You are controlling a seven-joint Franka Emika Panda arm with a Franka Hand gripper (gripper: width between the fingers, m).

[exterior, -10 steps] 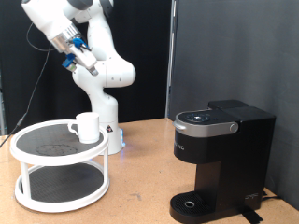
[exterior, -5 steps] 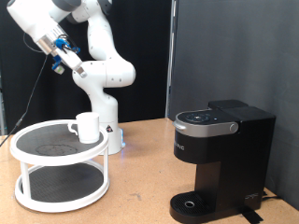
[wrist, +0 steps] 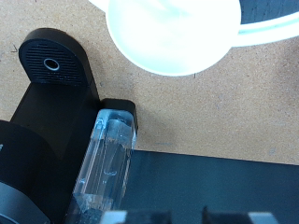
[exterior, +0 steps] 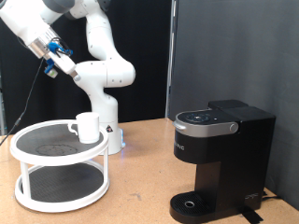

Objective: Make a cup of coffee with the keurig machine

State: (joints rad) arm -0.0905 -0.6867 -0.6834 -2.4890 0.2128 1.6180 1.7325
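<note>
The cup [exterior: 87, 127], a white mug, stands on the top tier of a white two-tier round stand [exterior: 37, 194] at the exterior view's left. The keurig machine [exterior: 220, 159], black with its lid down, stands at the right; nothing sits on its round drip base [exterior: 193, 203]. My gripper [exterior: 53, 60] is high up at the upper left, well above the stand, far from both, and holds nothing. In the wrist view the machine [wrist: 56, 112] shows from above with its clear water tank [wrist: 107, 163]. Only the fingertips [wrist: 114, 217] show at the picture's edge, set apart.
The robot's white base [exterior: 110, 131] stands behind the stand. A black curtain [exterior: 234, 47] hangs behind the brown table [exterior: 140, 187]. The stand's white rim [wrist: 173, 37] shows blurred in the wrist view.
The arm has swung towards the exterior view's left, carrying the gripper left and slightly down. The mug, the stand and the machine have not moved.
</note>
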